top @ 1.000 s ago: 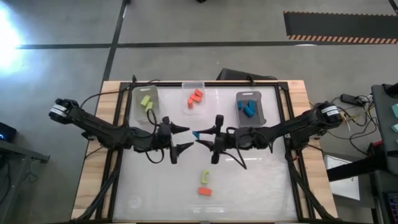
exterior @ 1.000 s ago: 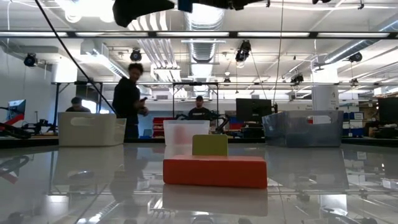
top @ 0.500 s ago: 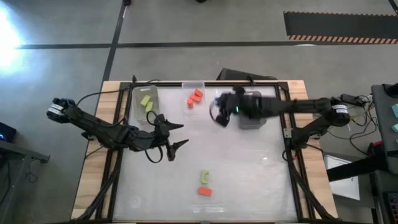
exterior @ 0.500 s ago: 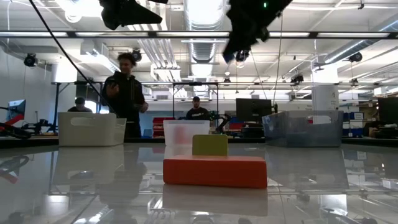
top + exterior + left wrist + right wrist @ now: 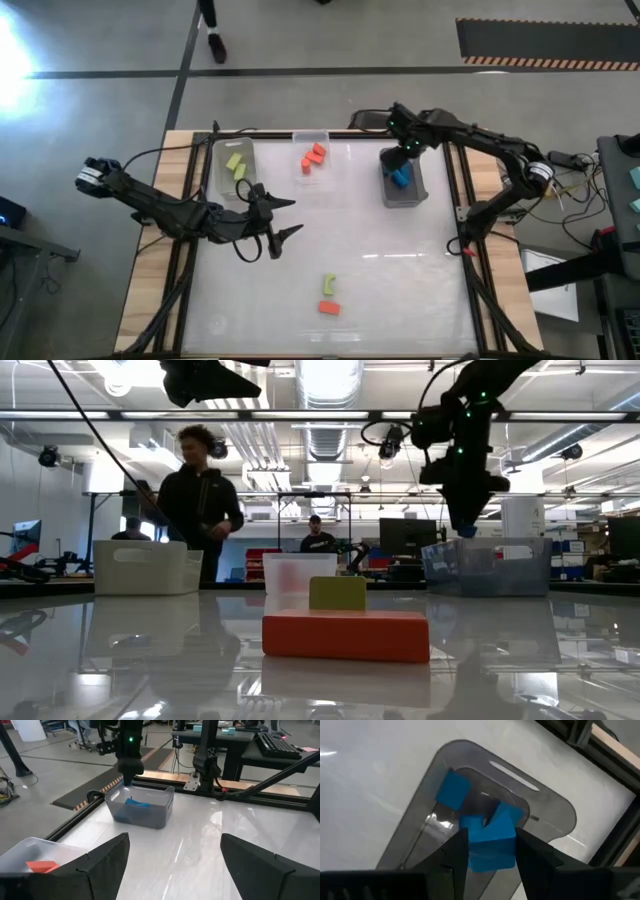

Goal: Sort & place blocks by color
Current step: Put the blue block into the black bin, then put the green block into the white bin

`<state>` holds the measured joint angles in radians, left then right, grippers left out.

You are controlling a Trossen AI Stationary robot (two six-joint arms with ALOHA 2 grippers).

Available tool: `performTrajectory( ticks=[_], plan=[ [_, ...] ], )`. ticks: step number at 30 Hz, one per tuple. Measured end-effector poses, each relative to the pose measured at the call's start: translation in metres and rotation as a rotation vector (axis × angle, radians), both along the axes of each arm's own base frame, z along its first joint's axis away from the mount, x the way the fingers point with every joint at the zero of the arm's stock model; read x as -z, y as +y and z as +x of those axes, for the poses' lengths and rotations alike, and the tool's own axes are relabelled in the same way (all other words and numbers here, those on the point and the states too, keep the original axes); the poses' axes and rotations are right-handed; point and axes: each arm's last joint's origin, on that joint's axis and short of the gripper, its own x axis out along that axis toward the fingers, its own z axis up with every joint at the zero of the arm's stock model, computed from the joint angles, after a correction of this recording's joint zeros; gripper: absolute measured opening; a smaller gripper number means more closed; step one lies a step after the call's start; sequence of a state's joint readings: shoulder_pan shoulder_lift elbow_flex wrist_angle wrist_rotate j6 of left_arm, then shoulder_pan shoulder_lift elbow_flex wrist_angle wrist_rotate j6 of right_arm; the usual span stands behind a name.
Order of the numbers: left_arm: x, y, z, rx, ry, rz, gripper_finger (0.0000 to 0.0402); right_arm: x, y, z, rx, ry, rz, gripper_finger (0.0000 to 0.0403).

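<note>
My right gripper (image 5: pixel 490 851) is shut on a blue block (image 5: pixel 491 839) and hangs over the grey bin (image 5: pixel 403 186) at the far right, which holds more blue blocks (image 5: pixel 454 790). In the low view that gripper (image 5: pixel 466 520) stands just above the bin (image 5: pixel 487 566). My left gripper (image 5: pixel 287 218) hovers open over the table's left middle, holding nothing. Green blocks (image 5: pixel 237 164) lie in the far-left bin and orange ones (image 5: pixel 314 156) in the clear middle bin. A green block (image 5: pixel 328 285) and an orange bar (image 5: pixel 328 308) rest flat on the table near the front. My right gripper pinches the blue block by two opposite faces (image 5: pixel 470 845) between its two fingers (image 5: pixel 458 854). The fingers come steeply from above. The block is lifted clear, over the grey bin's open top.
Three bins line the far edge: white (image 5: pixel 146 567), clear (image 5: pixel 299 572), grey. A black frame (image 5: pixel 455 215) rims the white tabletop. People stand in the room behind the table (image 5: pixel 198 500). The bare table middle (image 5: pixel 360 240) lies between the grippers.
My right gripper has swung from the table's middle, beside my left gripper, toward the far right edge and now stands over the grey bin. It has tipped from near level to pointing down, carrying the blue block.
</note>
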<state>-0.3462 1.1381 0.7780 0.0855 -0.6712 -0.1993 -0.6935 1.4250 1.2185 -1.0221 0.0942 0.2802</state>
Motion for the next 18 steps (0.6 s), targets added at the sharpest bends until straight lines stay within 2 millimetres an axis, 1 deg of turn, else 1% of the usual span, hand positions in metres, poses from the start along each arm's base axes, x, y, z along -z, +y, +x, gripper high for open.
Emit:
performTrajectory(
  ticks=[7, 12, 18],
  plan=[
    [0.000, 0.000, 0.000, 0.000, 0.001, 0.001, 0.0297, 0.013, 0.000, -0.005, 0.008, 0.017, 0.011, 0.0137],
    [0.001, 0.000, 0.001, 0.000, 0.002, 0.001, 0.0297, 0.023, 0.000, -0.004, 0.008, 0.004, 0.000, 0.0165],
    [0.001, 0.000, 0.001, -0.001, 0.001, -0.003, 0.0297, 0.021, -0.002, -0.002, 0.008, -0.016, -0.017, 0.0199]
  ],
)
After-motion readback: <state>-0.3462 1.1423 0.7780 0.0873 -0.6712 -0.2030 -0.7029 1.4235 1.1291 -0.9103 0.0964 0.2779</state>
